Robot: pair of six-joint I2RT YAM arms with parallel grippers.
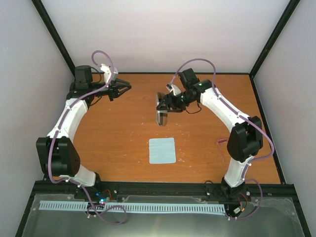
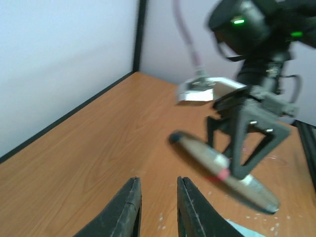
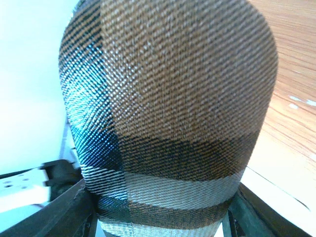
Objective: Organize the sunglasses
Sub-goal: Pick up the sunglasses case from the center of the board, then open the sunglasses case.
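Observation:
My right gripper [image 1: 163, 103] is shut on the brown grey-striped oblong case [image 1: 161, 116] and holds it tilted a little above the table's middle. The case fills the right wrist view [image 3: 168, 98], with the fingers [image 3: 74, 210] on both sides of it. In the left wrist view the case [image 2: 217, 165] hangs in that gripper, and a small pink spot shows at its side. The sunglasses themselves are out of view. My left gripper [image 1: 121, 89] is open and empty at the back left, its jaws apart [image 2: 158, 183] over bare wood.
A light blue square cloth [image 1: 162, 150] lies flat on the table in front of the case; its corner shows in the left wrist view [image 2: 249, 232]. White walls with black frame posts close the table's back and sides.

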